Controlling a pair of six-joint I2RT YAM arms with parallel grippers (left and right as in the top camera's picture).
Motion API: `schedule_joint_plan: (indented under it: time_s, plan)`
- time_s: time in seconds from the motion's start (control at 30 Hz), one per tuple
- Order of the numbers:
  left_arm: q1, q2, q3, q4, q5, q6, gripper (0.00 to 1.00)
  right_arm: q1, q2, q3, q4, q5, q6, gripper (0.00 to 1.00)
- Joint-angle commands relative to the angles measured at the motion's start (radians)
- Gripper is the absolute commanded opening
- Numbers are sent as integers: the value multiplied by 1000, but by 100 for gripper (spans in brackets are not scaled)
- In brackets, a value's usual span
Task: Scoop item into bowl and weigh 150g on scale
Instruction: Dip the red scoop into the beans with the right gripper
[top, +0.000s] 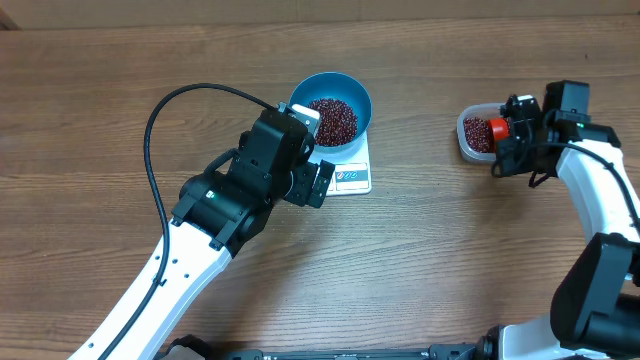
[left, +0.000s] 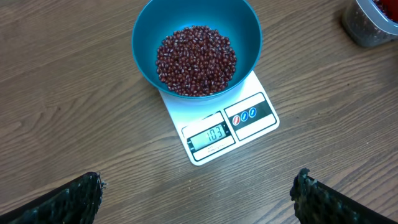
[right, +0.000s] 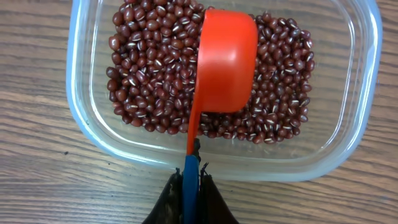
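Beans, small dark red-maroon oval grains, in two lots. First lot (left: 196, 60): a loose heap in the bottom of a round deep bright-blue bowl (left: 245, 28), ahead of the left jaws and roughly centred between their two black fingers (left: 74, 199). Second lot (right: 149, 74): a shallow layer covering the floor of a clear rounded-rectangular plastic tub (right: 81, 124), directly ahead of the right jaws.

Scale, small flat white rectangular kitchen type (left: 180, 115): lies on the brown wood-grain tabletop (left: 74, 112) ahead of the left jaws. The blue bowl stands on its far part. Its grey display (left: 211, 134) and buttons sit along the edge nearest the left jaws, uncovered; the display shows lit digits.

Scoop, orange-red plastic cup on a long handle (right: 227, 62): cup lies over the beans inside the tub; the handle runs back across the near tub wall into the right jaws.

Left jaws: released, spread wide, holding nothing, hanging above bare tabletop short of the scale.

Right jaws: clenched on the blue end of the scoop handle.

Tub and scale stand well apart on the tabletop.
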Motion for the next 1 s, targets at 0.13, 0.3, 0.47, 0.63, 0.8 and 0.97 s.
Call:
schedule_joint_plan:
  time_s: [0.13, 0.3, 0.47, 0.63, 0.8, 0.97]
  plan:
    - [3, -10, 16, 0, -8, 4, 100, -48, 23, 1, -6, -103, -27, 4]
    - [3, -10, 16, 0, -8, 4, 100, -48, 23, 1, -2, -105, -30, 4]
    - [3, -10, 16, 0, -8, 4, 100, -48, 23, 1, -2, -122, -30, 4]
    - [3, -10, 16, 0, -8, 4, 100, -48, 28, 1, 13, -182, -35, 4]
    - [3, -10, 16, 0, -8, 4, 100, -48, 61, 1, 17, -234, -52, 4]
    - [3, -10, 16, 0, -8, 4, 99, -48, 108, 1, 7, -246, -51, 4]
